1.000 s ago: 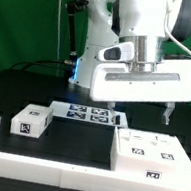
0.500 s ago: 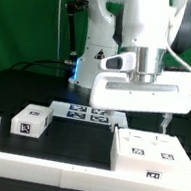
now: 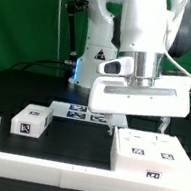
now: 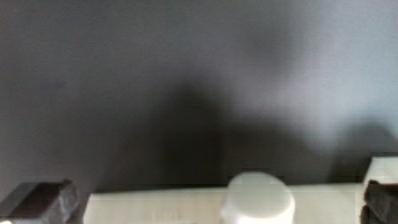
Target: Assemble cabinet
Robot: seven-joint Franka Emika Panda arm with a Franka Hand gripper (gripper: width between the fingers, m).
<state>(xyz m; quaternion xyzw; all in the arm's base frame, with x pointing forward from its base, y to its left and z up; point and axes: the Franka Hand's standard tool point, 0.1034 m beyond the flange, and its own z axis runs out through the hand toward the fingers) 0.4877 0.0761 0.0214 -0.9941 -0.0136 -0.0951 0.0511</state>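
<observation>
The hand [image 3: 140, 119] hangs just above the far edge of the cabinet [image 3: 149, 157], the big tagged white box sitting on the surface [image 3: 75, 143] at the exterior view's right. It is released: in the wrist view the dark fingertips [image 4: 36, 205] stand wide apart, with the white box's edge and a rounded white nub [image 4: 258, 200] between them (which part it is, I cannot tell), and they touch nothing. A small tagged block [image 3: 30, 121] lies well apart at the exterior view's left, in front of the marker board [image 3: 83, 114]. This looks like the approach to a first grasp on the cabinet. The next move calls for a straight descent, fingers straddling the box, before clenching.
</observation>
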